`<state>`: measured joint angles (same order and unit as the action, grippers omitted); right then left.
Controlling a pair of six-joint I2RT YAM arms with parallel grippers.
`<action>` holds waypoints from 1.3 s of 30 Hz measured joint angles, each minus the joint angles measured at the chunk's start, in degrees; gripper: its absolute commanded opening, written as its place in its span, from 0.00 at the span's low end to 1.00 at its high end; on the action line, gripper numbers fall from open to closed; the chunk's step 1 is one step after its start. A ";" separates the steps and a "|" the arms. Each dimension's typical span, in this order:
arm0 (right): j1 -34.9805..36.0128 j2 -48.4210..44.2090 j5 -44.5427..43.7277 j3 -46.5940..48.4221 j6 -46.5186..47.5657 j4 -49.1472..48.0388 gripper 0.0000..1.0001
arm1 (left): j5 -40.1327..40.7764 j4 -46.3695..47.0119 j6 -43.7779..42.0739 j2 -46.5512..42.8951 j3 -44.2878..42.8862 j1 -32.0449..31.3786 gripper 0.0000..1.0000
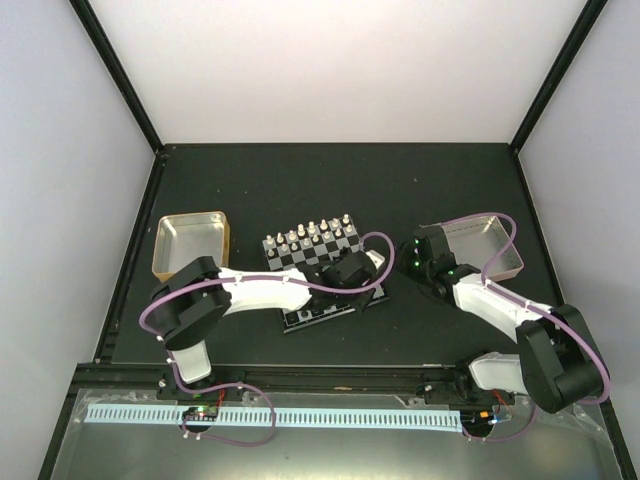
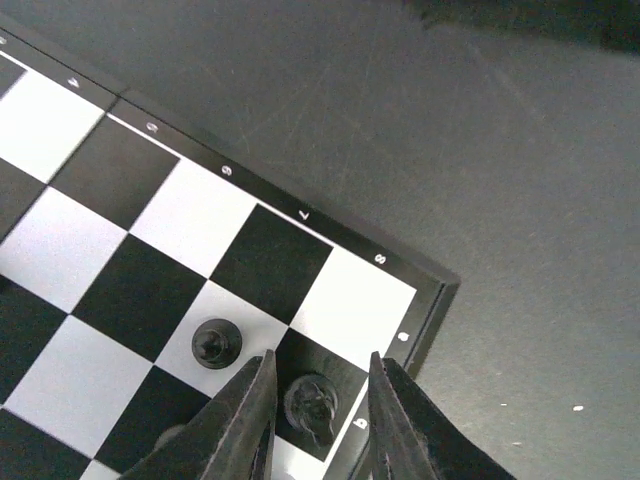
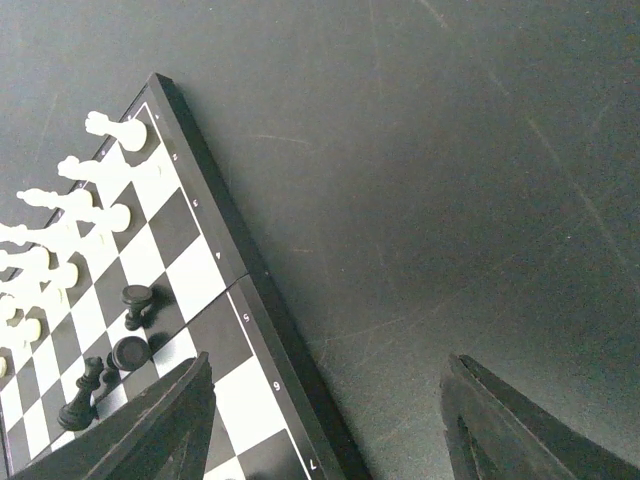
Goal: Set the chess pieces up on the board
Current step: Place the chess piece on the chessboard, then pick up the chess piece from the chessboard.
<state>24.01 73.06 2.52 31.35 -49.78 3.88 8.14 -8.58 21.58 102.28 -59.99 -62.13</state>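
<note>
A dark, faintly scratched counter was seen, enclosed by pale walls and framed by two black corner posts. A shallow metal left tray with a tan outer side was set on it well apart from a similar right tray, which was partly hidden. Along the near edge, a white slotted strip was laid across a shiny metal sheet.

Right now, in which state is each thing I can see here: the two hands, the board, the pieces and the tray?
Board, lying flat, partly set.
Black piece, upright on a dark square by the corner, not gripped.
Left hand, open, straddling that piece.
Right hand, open, holding nothing.
White pieces, upright in rows.
Left tray, nothing seen inside.
</note>
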 measured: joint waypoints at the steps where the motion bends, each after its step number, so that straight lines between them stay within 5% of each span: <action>1: -0.02 0.00 0.17 0.00 0.31 0.00 0.62 | 0.00 -0.26 0.00 -0.76 0.00 0.00 0.30; 16: 0.79 -0.09 4.94 2.69 8.41 3.65 0.59 | 0.20 -1.68 2.45 -20.39 4.31 5.09 0.38; 31: 19.15 0.94 -2.45 8.92 10.32 18.36 0.57 | 3.02 -4.39 6.62 -39.45 20.26 15.72 0.43; 39: 21.03 10.36 -7.58 21.22 13.07 21.00 0.57 | 3.67 -4.26 8.00 -48.57 27.10 21.18 0.52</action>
<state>45.04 83.42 -5.06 52.58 -36.71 24.88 11.81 -12.84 29.58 53.71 -32.88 -40.95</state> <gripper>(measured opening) 0.575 0.501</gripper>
